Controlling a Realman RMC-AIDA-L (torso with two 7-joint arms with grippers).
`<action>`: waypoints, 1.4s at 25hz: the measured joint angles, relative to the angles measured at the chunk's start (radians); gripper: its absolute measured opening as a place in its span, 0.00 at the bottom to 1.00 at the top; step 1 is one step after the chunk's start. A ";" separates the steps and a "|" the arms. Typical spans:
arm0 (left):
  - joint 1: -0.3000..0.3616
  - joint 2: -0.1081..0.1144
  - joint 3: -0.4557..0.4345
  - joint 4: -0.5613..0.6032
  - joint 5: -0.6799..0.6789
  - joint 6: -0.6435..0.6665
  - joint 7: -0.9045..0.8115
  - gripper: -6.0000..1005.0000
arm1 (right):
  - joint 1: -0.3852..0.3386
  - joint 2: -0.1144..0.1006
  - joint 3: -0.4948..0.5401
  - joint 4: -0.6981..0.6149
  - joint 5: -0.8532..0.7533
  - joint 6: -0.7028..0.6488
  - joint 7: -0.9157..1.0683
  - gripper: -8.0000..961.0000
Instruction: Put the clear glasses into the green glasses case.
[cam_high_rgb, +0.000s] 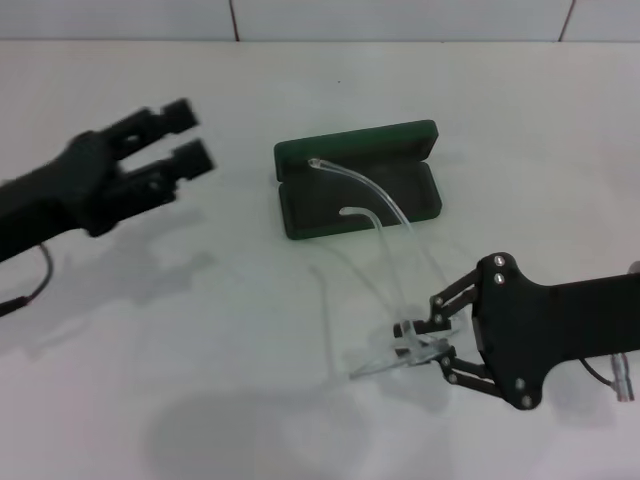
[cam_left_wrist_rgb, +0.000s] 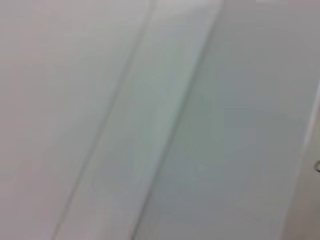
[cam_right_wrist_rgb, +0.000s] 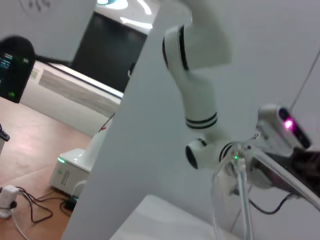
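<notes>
White table (cam_high_rgb: 200, 400) holds the open green glasses case (cam_high_rgb: 410, 135); right gripper (cam_high_rgb: 428, 338) pinches the clear glasses (cam_high_rgb: 385, 250), left gripper (cam_high_rgb: 190, 135) spread, moving.

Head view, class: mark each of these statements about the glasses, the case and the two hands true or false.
1. The green glasses case lies open. True.
2. The right hand grips the clear glasses at the front. True.
3. The glasses lie fully inside the case. False: only the arm tips reach over it.
4. The left hand holds the case. False: it holds nothing.
5. The case is red. False: dark green.
</notes>
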 joint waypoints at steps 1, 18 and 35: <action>0.010 0.003 0.000 -0.004 -0.010 0.000 0.000 0.83 | 0.000 0.000 0.002 -0.001 0.000 -0.006 0.000 0.13; -0.171 -0.044 0.002 0.058 0.281 0.020 -0.109 0.83 | 0.020 0.003 -0.004 0.010 -0.009 0.011 0.000 0.13; -0.235 -0.054 0.002 0.011 0.379 -0.022 -0.230 0.82 | 0.016 0.000 -0.003 0.020 -0.025 0.013 -0.001 0.13</action>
